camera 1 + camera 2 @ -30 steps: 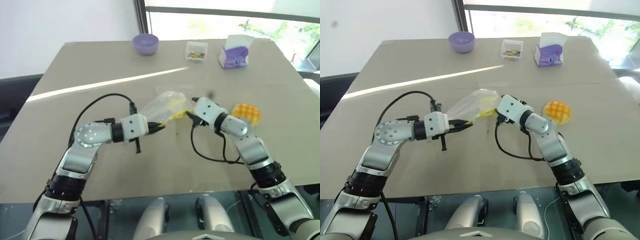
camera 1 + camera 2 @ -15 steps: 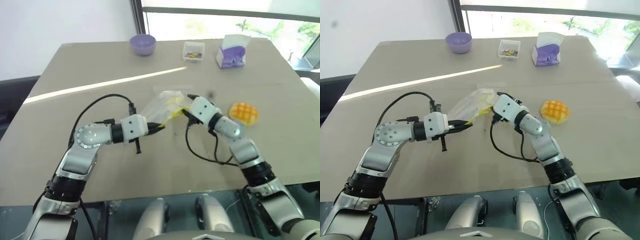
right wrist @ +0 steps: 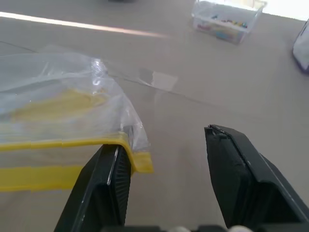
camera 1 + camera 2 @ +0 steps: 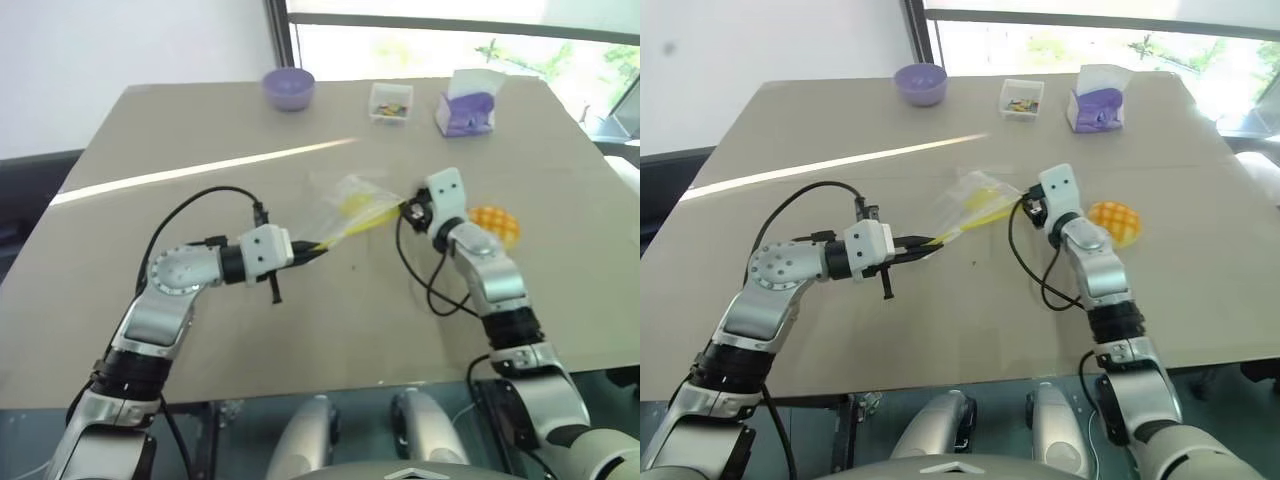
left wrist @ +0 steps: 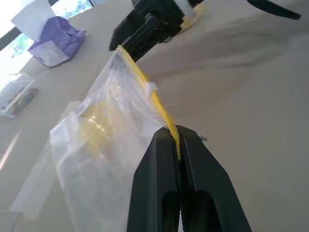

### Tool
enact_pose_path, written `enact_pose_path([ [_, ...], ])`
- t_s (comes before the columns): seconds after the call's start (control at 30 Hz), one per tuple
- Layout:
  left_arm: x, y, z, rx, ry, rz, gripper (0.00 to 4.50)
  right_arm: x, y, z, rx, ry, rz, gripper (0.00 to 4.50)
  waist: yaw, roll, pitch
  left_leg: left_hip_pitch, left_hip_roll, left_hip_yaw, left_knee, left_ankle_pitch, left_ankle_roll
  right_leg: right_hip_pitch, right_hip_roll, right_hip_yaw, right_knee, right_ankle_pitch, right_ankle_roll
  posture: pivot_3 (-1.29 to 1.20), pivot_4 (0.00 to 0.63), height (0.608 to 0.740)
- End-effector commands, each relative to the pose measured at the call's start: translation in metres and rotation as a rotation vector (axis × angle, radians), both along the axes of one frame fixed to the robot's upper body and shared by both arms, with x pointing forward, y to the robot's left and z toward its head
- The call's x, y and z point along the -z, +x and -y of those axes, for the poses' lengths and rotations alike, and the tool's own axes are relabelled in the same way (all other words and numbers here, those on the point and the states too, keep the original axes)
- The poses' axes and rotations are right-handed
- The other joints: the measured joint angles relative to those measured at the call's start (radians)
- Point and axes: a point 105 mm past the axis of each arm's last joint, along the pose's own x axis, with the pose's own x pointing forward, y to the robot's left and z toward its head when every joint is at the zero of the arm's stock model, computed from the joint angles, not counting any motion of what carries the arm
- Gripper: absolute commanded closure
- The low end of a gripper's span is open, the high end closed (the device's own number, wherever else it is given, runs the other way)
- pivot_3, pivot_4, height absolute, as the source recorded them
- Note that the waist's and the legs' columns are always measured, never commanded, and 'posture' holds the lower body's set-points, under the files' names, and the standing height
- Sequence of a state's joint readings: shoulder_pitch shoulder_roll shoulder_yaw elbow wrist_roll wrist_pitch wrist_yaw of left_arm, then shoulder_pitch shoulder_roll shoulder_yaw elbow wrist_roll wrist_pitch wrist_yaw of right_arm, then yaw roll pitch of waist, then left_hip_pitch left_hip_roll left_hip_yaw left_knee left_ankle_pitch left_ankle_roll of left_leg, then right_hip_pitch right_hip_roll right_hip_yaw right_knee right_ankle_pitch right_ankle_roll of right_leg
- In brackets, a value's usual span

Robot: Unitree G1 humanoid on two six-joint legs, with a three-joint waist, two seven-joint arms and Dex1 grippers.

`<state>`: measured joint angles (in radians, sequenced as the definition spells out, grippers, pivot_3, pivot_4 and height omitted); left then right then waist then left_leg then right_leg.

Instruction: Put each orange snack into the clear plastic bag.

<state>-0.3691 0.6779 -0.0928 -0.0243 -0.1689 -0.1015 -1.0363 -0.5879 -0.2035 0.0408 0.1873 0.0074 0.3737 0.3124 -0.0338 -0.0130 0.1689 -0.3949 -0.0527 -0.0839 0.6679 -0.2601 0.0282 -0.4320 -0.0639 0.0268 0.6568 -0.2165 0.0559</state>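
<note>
The clear plastic bag (image 4: 345, 207) lay crinkled near the middle of the bench (image 4: 180, 300), its yellow seal strip (image 5: 149, 94) stretched taut and lifted off the surface at the near end. The left tool (image 5: 179, 154) was clamped tight on that end of the strip, seemingly to anchor the bag so its mouth could be worked open. A yellow printed patch showed through the film.

The right tool (image 3: 166, 169) sat at the opposite corner of the bag. Its jaws stood wide apart and pinched nothing; one finger (image 3: 113, 179) was hooked inside the bag's mouth at the strip's corner, the other well clear over bare bench. In my judgement this tool was drawing the bag's mouth open, since its two yellow edges stood apart at that finger.

The orange snack (image 4: 495, 226), a round bun with a criss-cross top, rested on the bench beyond the right tool from the bag, close by but outside it. No snack could be seen inside the bag, so the task appeared barely begun.

On the bench's far side from the bag stood a purple bowl (image 4: 289, 87), a small clear box (image 4: 391, 102) of colourful bits and a purple-and-white carton (image 4: 470, 103), all well apart from it.
</note>
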Motion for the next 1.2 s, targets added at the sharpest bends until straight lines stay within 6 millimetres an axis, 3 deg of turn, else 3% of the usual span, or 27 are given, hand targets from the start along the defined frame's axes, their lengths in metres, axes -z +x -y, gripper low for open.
enact_pose_path([
  [0.03, -0.01, 0.006, -0.002, -0.012, -0.027, 0.039, 4.5, -0.024, -0.011, 0.013, -0.014, -0.075, 0.11, 0.73, -0.002, 0.0, 0.0, 0.0, 0.0, 0.0, 0.0, 0.0, 0.0, 0.0, 0.0, 0.0, 0.0, 0.0, 0.0, 0.0, 0.15, 0.74],
  [0.07, -0.011, 0.007, -0.002, -0.015, -0.042, 0.036, 4.5, -0.027, -0.017, 0.007, -0.06, -0.095, 0.136, 0.21, -0.003, 0.0, 0.0, 0.0, 0.0, 0.0, 0.0, 0.0, 0.0, 0.0, 0.0, 0.0, 0.0, 0.0, 0.0, 0.0, 0.15, 0.74],
  [0.1, -0.012, 0.009, -0.002, -0.019, -0.054, 0.033, 4.5, -0.03, -0.023, 0.001, -0.11, -0.107, 0.153, 0.04, -0.004, 0.0, 0.0, 0.0, 0.0, 0.0, 0.0, 0.0, 0.0, 0.0, 0.0, 0.0, 0.0, 0.0, 0.0, 0.0, 0.15, 0.74],
  [0.23, -0.016, 0.015, -0.003, -0.037, -0.076, 0.036, 4.5, -0.04, -0.045, -0.003, -0.226, -0.185, 0.216, 0.04, -0.009, 0.0, 0.0, 0.0, 0.002, 0.001, 0.0, 0.0, 0.0, 0.0, 0.002, 0.0, 0.0, 0.0, 0.0, 0.0, 0.15, 0.74],
  [0.27, -0.018, 0.016, -0.003, -0.042, -0.081, 0.038, 4.5, -0.043, -0.047, -0.001, -0.23, -0.189, 0.223, 0.65, -0.009, 0.0, 0.0, 0.0, 0.002, 0.001, 0.0, 0.0, 0.0, 0.0, 0.001, 0.0, 0.001, 0.0, 0.0, 0.0, 0.15, 0.74],
  [0.43, -0.021, 0.019, 0.001, -0.042, -0.093, 0.04, 4.5, -0.051, -0.066, -0.003, -0.334, -0.196, 0.242, 2.76, -0.004, 0.0, 0.0, 0.0, 0.001, 0.001, 0.001, 0.0, 0.0, 0.0, 0.001, 0.0, 0.0, 0.0, 0.0, 0.0, 0.15, 0.74],
  [0.53, -0.021, 0.02, 0.002, -0.038, -0.092, 0.042, 4.5, -0.052, -0.077, -0.007, -0.393, -0.176, 0.228, 4.33, -0.002, 0.0, 0.0, 0.0, 0.001, 0.0, 0.001, 0.0, 0.0, 0.0, 0.001, 0.0, 0.0, 0.0, 0.0, 0.0, 0.15, 0.74],
  [0.77, -0.024, 0.02, 0.005, -0.028, -0.09, 0.052, 4.5, -0.045, -0.091, -0.017, -0.48, -0.13, 0.162, 4.43, -0.002, 0.0, 0.0, 0.0, 0.001, 0.0, 0.001, 0.0, 0.0, 0.0, 0.001, 0.0, 0.0, 0.0, 0.0, 0.0, 0.15, 0.74],
  [1.2, -0.02, 0.006, 0.014, 0.03, -0.065, 0.073, 4.5, -0.025, -0.062, -0.033, -0.424, -0.095, 0.108, 4.43, -0.001, 0.0, 0.0, 0.0, 0.001, 0.0, 0.001, 0.0, 0.0, 0.0, 0.001, 0.0, 0.0, 0.0, 0.0, 0.0, 0.15, 0.74],
])
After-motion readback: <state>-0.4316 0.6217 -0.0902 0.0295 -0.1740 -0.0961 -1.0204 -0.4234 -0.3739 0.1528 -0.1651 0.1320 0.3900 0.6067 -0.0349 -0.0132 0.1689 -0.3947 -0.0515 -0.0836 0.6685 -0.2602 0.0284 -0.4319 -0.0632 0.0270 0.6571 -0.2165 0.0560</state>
